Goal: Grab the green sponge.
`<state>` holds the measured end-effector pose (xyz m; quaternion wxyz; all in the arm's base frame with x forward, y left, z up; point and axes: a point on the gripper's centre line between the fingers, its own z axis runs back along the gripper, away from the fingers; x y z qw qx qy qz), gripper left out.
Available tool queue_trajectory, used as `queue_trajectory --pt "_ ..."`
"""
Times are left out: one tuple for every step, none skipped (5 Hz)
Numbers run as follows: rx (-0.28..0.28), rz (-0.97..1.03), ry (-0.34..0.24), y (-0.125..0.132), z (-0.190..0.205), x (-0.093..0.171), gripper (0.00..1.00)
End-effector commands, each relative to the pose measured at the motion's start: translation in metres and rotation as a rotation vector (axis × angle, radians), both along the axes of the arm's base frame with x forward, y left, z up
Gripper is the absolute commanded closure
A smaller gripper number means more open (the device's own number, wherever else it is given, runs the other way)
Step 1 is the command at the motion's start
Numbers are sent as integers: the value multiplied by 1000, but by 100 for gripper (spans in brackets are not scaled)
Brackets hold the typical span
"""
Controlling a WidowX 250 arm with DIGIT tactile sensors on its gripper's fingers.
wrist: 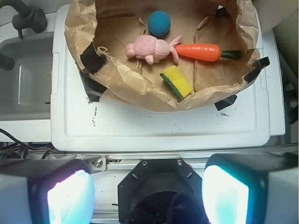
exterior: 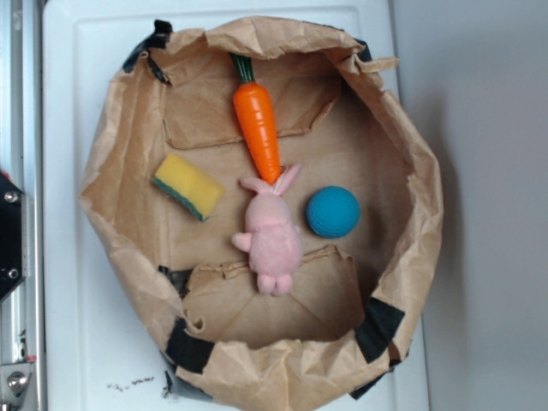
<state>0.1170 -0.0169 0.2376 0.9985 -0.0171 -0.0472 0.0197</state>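
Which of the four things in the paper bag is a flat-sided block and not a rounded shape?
The green sponge: a rectangular block, yellow on top with a dark green layer beneath. The carrot, pink bunny and blue ball are all rounded.

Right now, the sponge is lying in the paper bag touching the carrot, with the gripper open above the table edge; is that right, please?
Not quite: the sponge is not touching the carrot. The exterior view shows bare brown paper between them. The rest holds: the sponge lies in the bag, and the wrist view shows the gripper open, back by the table edge.
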Motion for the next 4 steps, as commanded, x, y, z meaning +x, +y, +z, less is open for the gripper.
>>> queue_trajectory --pt "0 0 0 0 0 0 0" --pt "-6 54 4 -9 -6 50 0" --pt "18 36 -9 -4 -24 79 0" --pt "55 37 -50 18 -37 89 0"
